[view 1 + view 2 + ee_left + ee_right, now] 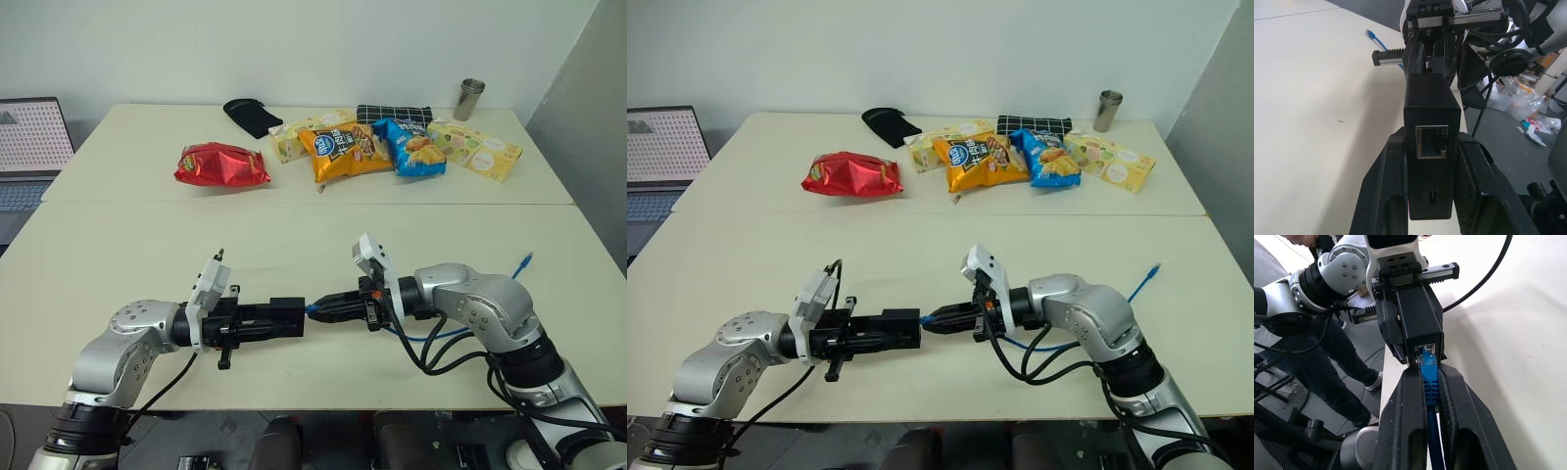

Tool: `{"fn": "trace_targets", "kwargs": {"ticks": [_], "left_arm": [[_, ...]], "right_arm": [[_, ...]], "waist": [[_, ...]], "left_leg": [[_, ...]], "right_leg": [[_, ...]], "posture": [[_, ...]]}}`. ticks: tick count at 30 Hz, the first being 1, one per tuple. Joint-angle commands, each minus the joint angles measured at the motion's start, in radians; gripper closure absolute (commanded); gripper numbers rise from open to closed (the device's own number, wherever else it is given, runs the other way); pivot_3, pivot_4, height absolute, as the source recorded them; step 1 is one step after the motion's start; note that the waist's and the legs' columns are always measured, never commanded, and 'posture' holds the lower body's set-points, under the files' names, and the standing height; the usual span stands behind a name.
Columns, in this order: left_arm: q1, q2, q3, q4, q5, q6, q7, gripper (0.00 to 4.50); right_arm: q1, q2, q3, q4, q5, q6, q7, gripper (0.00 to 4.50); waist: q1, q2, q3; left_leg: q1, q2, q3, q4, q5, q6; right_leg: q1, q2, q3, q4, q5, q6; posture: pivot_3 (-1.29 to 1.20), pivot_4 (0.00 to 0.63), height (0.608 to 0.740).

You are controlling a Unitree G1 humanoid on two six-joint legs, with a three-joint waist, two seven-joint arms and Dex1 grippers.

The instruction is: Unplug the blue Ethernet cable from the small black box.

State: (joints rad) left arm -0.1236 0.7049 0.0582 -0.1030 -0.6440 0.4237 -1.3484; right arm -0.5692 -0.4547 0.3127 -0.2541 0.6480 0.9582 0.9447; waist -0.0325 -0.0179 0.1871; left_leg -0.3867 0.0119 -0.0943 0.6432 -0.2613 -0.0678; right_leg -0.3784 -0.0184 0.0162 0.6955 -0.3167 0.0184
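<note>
Now the left claw (286, 319) clamps the small black box (287, 318) while the right claw (1431, 382) pinches the blue Ethernet cable (1429, 374) plugged into it.

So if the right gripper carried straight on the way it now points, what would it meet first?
The small black box. The right gripper is shut on the blue Ethernet cable at its plug, which sits in the box's port directly ahead; the left gripper holds the box from the far side.

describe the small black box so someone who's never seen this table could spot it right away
Look to the near edge of the front table, where the two robot arms meet. The small black box sits clamped in the left gripper, just above the tabletop. It alone has the blue Ethernet cable plugged into its end, pinched by the right gripper.
</note>
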Motion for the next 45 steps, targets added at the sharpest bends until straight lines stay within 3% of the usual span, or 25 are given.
{"fn": "trace_targets", "kwargs": {"ticks": [1,6,13,16,18,21,27,30,32,38,45], "left_arm": [[0.038,0.022,0.059,-0.001,-0.005,-0.017,0.011,3.70],[0.080,0.030,0.105,-0.028,-0.023,0.000,0.041,3.70],[0.103,0.001,0.157,-0.105,-0.063,0.089,0.193,3.70],[0.099,-0.024,0.156,-0.140,-0.058,0.102,0.261,3.70],[0.091,-0.035,0.158,-0.155,-0.056,0.111,0.297,3.70],[0.075,-0.044,0.164,-0.163,-0.058,0.136,0.355,3.70],[0.043,-0.098,0.213,-0.137,-0.061,0.130,0.479,3.70],[0.005,-0.132,0.231,-0.061,0.036,0.008,0.553,3.70],[-0.028,-0.154,0.232,0.016,0.129,-0.114,0.610,3.70],[-0.169,-0.238,0.236,0.343,0.311,-0.459,0.752,3.70],[-0.289,-0.288,0.231,0.661,0.360,-0.638,0.786,3.70]], "right_arm": [[0.008,-0.029,-0.046,-0.009,0.006,-0.006,0.009,4.46],[0.021,-0.050,-0.090,0.031,-0.021,-0.058,-0.015,4.46],[-0.074,0.095,-0.144,0.439,-0.328,-0.460,-0.329,4.46],[-0.134,0.160,-0.140,0.599,-0.422,-0.543,-0.435,4.46],[-0.159,0.180,-0.143,0.655,-0.448,-0.556,-0.450,3.76],[-0.171,0.168,-0.130,0.692,-0.488,-0.577,-0.421,3.10],[-0.118,0.084,-0.130,0.532,-0.488,-0.585,-0.282,1.45],[-0.028,-0.003,-0.125,0.255,-0.344,-0.555,-0.051,0.66],[0.003,-0.032,-0.114,0.144,-0.308,-0.525,-0.001,0.16],[-0.019,0.037,-0.032,0.048,-0.334,-0.480,-0.045,0.16],[-0.048,0.109,0.037,0.073,-0.390,-0.482,-0.073,0.16]], "waist": [[-0.001,0.000,0.000],[0.000,0.000,0.000],[-0.003,0.000,0.000],[-0.007,0.000,0.000],[-0.007,0.000,0.000],[-0.007,0.000,0.000],[-0.001,0.000,0.000],[0.005,0.001,0.000],[0.004,0.001,0.000],[0.000,0.000,0.000],[0.001,-0.001,0.000]], "left_leg": [[0.000,0.000,0.000,0.000,0.000,0.000],[-0.001,0.000,0.000,0.000,0.000,0.000],[-0.001,0.000,0.001,0.000,0.000,0.000],[-0.001,0.000,0.003,0.000,0.000,0.000],[-0.002,0.001,0.003,0.000,0.000,0.000],[-0.008,0.001,0.003,0.001,0.000,-0.001],[-0.010,0.001,0.003,0.002,0.000,0.000],[-0.010,0.001,0.002,0.002,0.000,0.000],[-0.011,0.001,0.000,0.002,0.000,0.000],[-0.008,0.000,0.001,0.002,0.000,-0.001],[-0.012,-0.001,0.001,0.003,0.002,-0.003]], "right_leg": [[0.000,0.000,0.000,0.000,0.000,0.000],[-0.001,0.000,0.000,0.000,0.000,0.000],[-0.001,0.000,0.001,0.001,0.000,0.000],[-0.003,0.000,0.002,0.002,0.000,0.000],[-0.004,0.000,0.002,0.002,0.000,0.000],[-0.009,0.000,0.002,0.002,0.000,0.000],[-0.009,-0.001,0.002,0.002,0.001,0.000],[-0.009,-0.001,0.001,0.002,0.000,0.000],[-0.009,-0.001,0.000,0.001,0.000,0.000],[-0.008,0.000,0.000,0.003,0.001,0.000],[-0.010,-0.001,-0.001,0.002,0.001,0.000]], "posture": [[0.00,0.150,0.740],[0.00,0.150,0.740],[0.00,0.150,0.740],[0.00,0.150,0.740],[0.00,0.150,0.740],[0.00,0.150,0.740],[0.00,0.150,0.740],[0.00,0.150,0.740],[0.00,0.150,0.740],[0.00,0.150,0.740],[0.00,0.150,0.740]]}}
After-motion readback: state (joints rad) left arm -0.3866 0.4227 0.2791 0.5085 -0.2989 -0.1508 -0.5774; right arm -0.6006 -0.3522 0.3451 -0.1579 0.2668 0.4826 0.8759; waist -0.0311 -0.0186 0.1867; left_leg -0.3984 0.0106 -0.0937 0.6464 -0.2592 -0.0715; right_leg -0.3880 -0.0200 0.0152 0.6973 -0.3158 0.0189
